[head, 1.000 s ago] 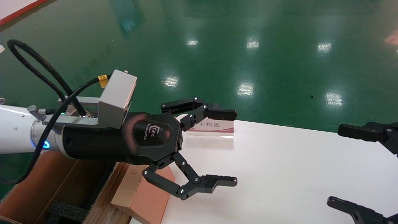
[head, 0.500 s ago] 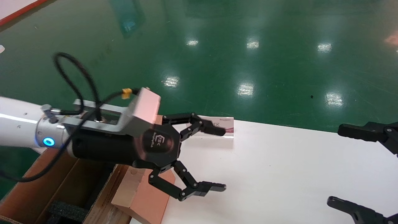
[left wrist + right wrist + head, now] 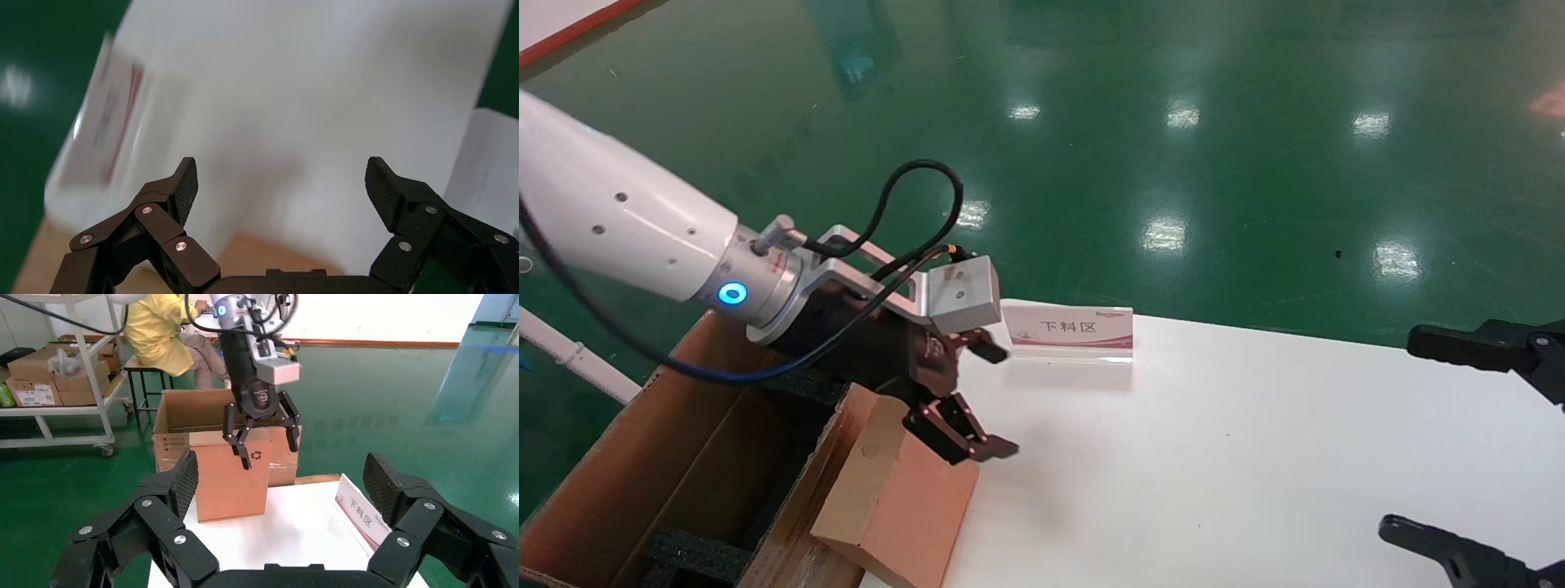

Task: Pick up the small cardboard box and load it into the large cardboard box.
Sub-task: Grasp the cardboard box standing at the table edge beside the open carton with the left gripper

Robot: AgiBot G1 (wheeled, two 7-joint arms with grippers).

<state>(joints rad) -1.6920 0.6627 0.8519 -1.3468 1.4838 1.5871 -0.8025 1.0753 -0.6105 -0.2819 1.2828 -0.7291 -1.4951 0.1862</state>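
The small cardboard box [image 3: 899, 498] stands upright at the white table's left edge, its recycling symbol facing the right wrist view [image 3: 229, 478]. My left gripper [image 3: 999, 402] hangs open at the box's far end, tilted down, fingertips out over the table and nothing held; seen from the right wrist, one finger is in front of the box's face, the other to the right of the box. In the left wrist view the gripper [image 3: 281, 184] is wide open with a blurred brown edge of the small cardboard box [image 3: 269, 251] below. The large cardboard box [image 3: 674, 465] stands open beside it, black foam inside. My right gripper [image 3: 1475, 441] is parked open at the right.
A white sign with a red strip [image 3: 1071, 331] stands at the table's far edge. Beyond the table [image 3: 1254, 457] lies glossy green floor. A person in yellow [image 3: 162, 331] sits behind the large carton, next to a shelf trolley [image 3: 55, 373] holding cartons.
My left gripper has dropped and drawn back to the left, pitching downward until it sits low beside the small box; it stays open. The right arm has not moved.
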